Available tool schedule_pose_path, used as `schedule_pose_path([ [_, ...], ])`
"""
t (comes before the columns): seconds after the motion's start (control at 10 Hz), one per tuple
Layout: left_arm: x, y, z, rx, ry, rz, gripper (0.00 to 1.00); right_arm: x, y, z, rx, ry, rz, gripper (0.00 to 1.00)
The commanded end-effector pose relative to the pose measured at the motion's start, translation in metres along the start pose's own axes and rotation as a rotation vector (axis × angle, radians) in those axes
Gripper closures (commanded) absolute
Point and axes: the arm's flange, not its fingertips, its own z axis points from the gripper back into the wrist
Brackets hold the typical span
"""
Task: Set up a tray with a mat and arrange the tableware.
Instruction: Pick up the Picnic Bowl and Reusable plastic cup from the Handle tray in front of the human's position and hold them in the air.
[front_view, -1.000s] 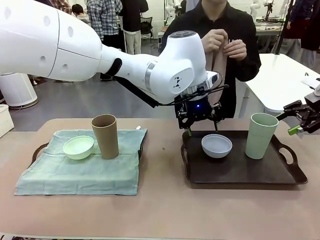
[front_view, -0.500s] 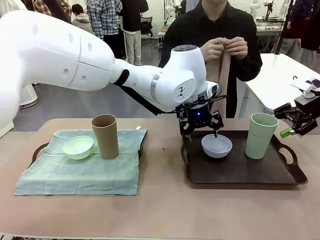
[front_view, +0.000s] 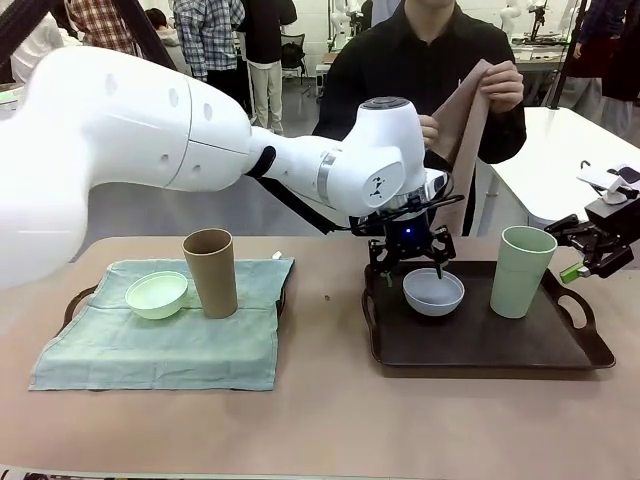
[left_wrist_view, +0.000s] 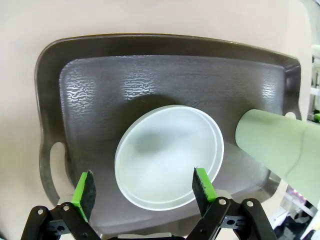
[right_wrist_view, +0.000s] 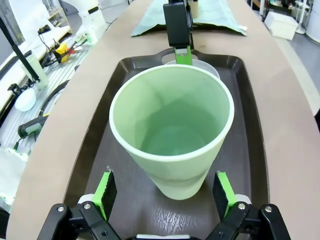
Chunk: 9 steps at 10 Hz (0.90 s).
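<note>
Tableware on left tray: a small light green bowl (front_view: 156, 294) and a tall tan-brown cup (front_view: 211, 272) are standing side by side on the green mat (front_view: 160, 345), close together but apart.
Left tray (front_view: 73, 303): the mat is covering it and only the handle is showing; I am judging this half finished.
Left gripper (front_view: 407, 268): I am holding it spread wide, pointing down over the whitish-blue bowl (front_view: 433, 292), one pad on either side of the rim; it is gripping nothing.
Dark tray (front_view: 470, 345): it is lying bare, with no mat under its pieces.
Person: a hand (front_view: 500, 85) is holding up a brown cloth (front_view: 460, 120) behind the table.
Pale green cup (front_view: 522, 272): it is standing upright at the right of the dark tray, well apart from the bowl.
Right gripper (front_view: 565, 248): I am keeping it fully open just beside the cup, jaws facing it, holding nothing.
Outstanding: in my judgement the bowl and cup are needing lifting off so a mat can go down, then resetting.
</note>
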Motion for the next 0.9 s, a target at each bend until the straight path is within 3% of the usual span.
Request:
schedule_pose_path([
  [0.0, 0.010, -0.011, -0.009, 0.016, 0.031, -0.015, 0.00, 0.006, -0.010, -0.008, 0.013, 0.009, -0.021, 0.00],
  [0.8, 0.024, -0.008, -0.031, -0.004, 0.027, -0.011, 0.00, 0.016, -0.020, -0.033, 0.063, 0.024, -0.008, 0.00],
])
